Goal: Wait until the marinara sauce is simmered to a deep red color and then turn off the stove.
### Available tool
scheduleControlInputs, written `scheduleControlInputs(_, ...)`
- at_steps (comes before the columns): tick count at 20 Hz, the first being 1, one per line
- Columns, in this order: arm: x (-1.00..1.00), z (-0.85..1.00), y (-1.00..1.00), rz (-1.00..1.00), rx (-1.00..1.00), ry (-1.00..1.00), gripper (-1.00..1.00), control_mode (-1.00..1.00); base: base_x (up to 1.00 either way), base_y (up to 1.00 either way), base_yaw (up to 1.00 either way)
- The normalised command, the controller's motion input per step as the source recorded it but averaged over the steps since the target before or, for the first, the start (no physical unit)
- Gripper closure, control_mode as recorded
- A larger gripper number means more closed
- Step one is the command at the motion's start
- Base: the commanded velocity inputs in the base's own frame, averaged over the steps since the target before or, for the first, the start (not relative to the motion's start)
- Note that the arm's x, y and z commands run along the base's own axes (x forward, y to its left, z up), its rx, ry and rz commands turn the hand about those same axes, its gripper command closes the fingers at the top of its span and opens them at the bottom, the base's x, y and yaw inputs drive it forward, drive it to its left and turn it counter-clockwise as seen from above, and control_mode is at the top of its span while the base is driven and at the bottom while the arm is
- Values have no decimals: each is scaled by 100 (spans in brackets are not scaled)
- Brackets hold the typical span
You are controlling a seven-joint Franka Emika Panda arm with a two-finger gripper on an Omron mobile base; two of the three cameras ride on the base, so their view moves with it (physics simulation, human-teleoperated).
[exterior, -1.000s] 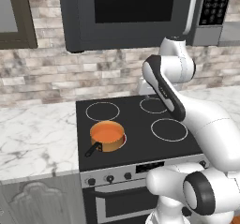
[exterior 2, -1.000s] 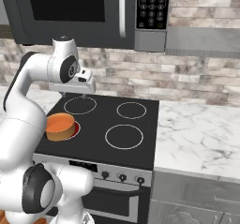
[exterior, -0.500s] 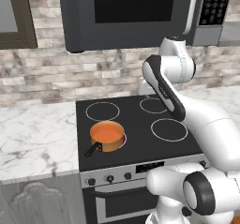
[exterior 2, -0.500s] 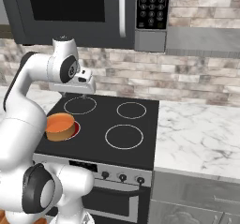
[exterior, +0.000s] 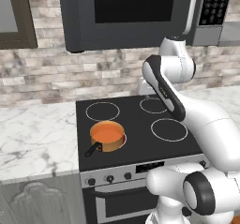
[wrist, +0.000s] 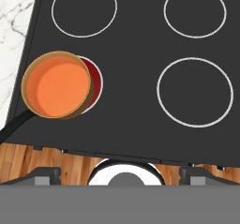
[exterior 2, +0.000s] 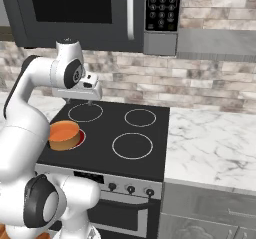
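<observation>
Sauce check: the marinara sauce (wrist: 58,86) reads orange, not yet deep red, in its saucepan (exterior: 107,137) at the front-left corner of the stove (exterior: 140,141). Gripper (exterior 2: 90,101) hovers above the back burners, jaws apart and empty; the knobs (exterior 2: 130,188) lie forward and below it.

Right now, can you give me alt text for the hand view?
Looking down on the black stove, a copper saucepan of orange sauce sits on a glowing red burner, handle toward the front edge. Three unlit ring burners surround it; marble counter lies beside.
</observation>
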Motion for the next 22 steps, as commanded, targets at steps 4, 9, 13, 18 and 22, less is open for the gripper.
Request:
scheduleControlInputs(4, 0, 0, 0, 0, 0, 0, -100, -100, 0, 0, 0)
scheduleControlInputs(9, 0, 0, 0, 0, 0, 0, -100, -100, 0, 0, 0)
scheduleControlInputs(13, 0, 0, 0, 0, 0, 0, -100, -100, 0, 0, 0)
scheduleControlInputs(18, 0, 0, 0, 0, 0, 0, -100, -100, 0, 0, 0)
scheduleControlInputs(22, 0, 0, 0, 0, 0, 0, -100, -100, 0, 0, 0)
